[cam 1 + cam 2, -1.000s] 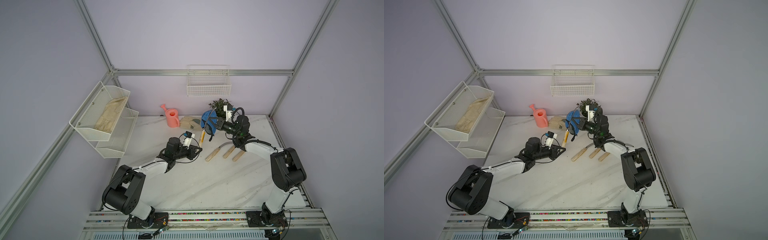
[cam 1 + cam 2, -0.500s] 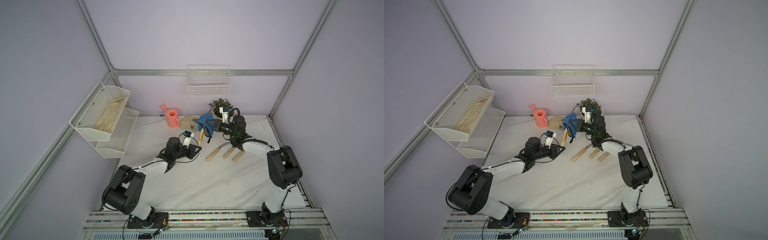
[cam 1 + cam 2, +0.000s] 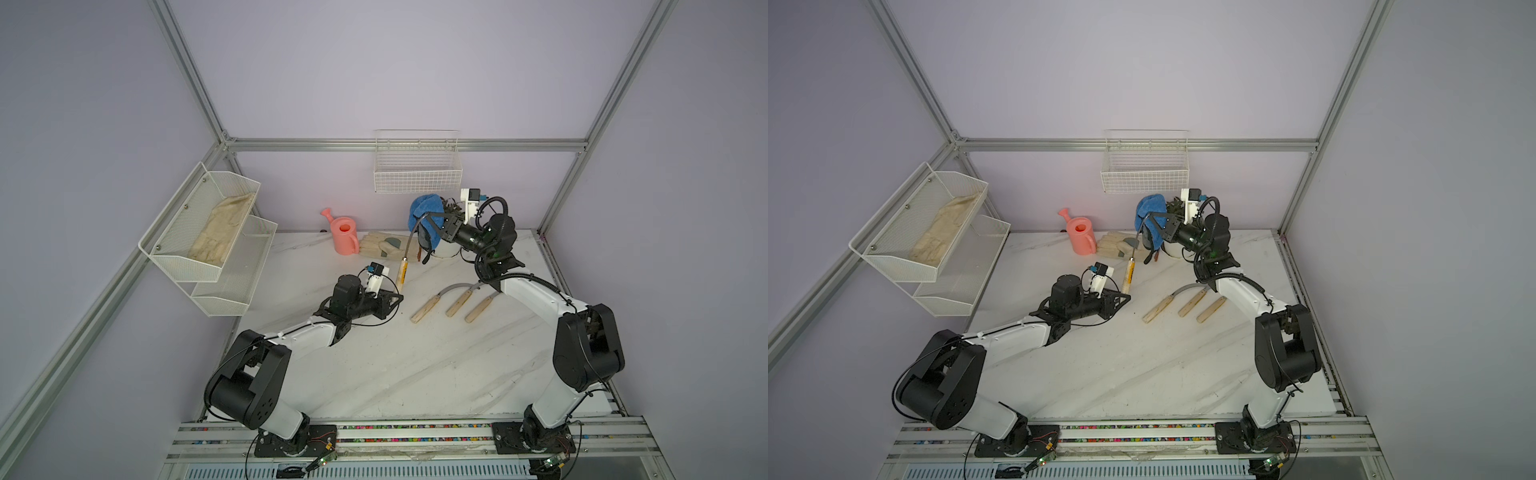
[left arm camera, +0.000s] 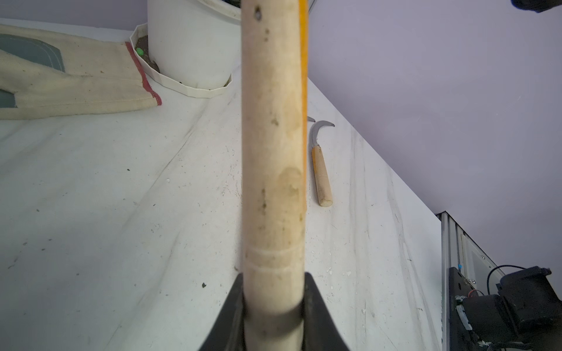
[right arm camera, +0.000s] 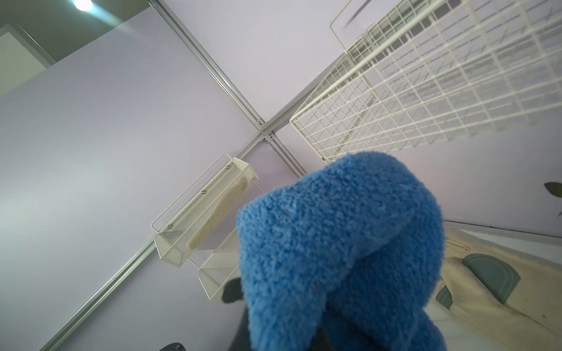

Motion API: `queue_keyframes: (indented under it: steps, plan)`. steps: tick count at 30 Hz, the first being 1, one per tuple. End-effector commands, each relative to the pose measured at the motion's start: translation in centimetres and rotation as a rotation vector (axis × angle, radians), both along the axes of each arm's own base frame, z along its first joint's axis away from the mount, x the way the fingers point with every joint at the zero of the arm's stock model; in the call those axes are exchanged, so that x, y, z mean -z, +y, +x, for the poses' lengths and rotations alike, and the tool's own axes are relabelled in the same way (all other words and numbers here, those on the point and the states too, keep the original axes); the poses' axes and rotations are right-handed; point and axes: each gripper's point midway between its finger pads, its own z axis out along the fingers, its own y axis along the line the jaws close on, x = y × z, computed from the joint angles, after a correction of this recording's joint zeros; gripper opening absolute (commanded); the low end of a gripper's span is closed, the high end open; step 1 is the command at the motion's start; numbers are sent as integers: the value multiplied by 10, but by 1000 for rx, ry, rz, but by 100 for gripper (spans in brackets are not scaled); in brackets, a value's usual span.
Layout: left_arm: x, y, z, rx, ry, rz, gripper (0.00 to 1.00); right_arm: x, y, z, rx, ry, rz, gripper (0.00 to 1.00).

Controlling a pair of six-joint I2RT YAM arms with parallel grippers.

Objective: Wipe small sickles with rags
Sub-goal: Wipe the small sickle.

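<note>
Wiping step: the left end effector [image 3: 395, 294] is pinching a sickle [image 3: 402, 270] by its handle. The right end effector [image 3: 430, 220], clamped on the rag [image 3: 422, 208], is pressing it to the blade above. Next move: sliding the rag gently along the curve.

Plain lilac walls [image 3: 374, 62], aluminium frame [image 3: 407, 144] along the corners. White marbled worktop [image 3: 374, 374]. Wire basket [image 3: 417, 174] on back wall, two-tier mesh shelf [image 3: 199, 232] on left wall.
</note>
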Motion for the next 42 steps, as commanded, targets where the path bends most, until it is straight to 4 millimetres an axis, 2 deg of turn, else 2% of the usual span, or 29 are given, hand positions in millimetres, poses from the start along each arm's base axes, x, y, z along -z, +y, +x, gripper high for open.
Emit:
queue_keyframes:
  steps: [1, 6, 9, 11, 15, 21, 24, 28, 31, 35, 39, 42]
  plan:
    - [-23, -5, 7, -3, -57, -16, 0, 29, 23, -14, -77, 19, -23, 0]
    - [-24, -4, 7, -10, -62, -13, 0, 82, 43, -12, -114, 97, -57, 0]
    - [-23, -5, 7, -10, -61, -13, 0, 96, 49, -11, -130, 120, -64, 0]
    - [-23, -5, 8, -10, -61, -11, 0, 95, 50, -10, -131, 121, -63, 0]
    - [-22, -5, 9, -13, -62, -7, 0, 73, 47, -11, -122, 90, -65, 0]
    - [-20, -3, 10, -24, -61, 5, 0, 12, 27, -10, -95, 14, -10, 0]
    - [-21, -3, 10, -24, -64, 6, 0, -12, 15, -12, -72, -20, 7, 0]
    - [-21, -3, 9, -23, -62, 6, 0, -18, 7, -12, -26, -39, -22, 0]
    - [-22, -3, 9, -22, -65, 6, 0, -2, 9, -9, -39, -9, -14, 0]
    - [-23, -3, 7, -25, -69, 7, 0, 36, 17, -9, -58, 44, -30, 0]
    - [-23, -2, 7, -30, -74, 11, 0, 75, 37, -21, -94, 86, -61, 0]
    - [-25, -2, 7, -32, -77, 10, 0, 94, 50, -27, -124, 108, -68, 0]
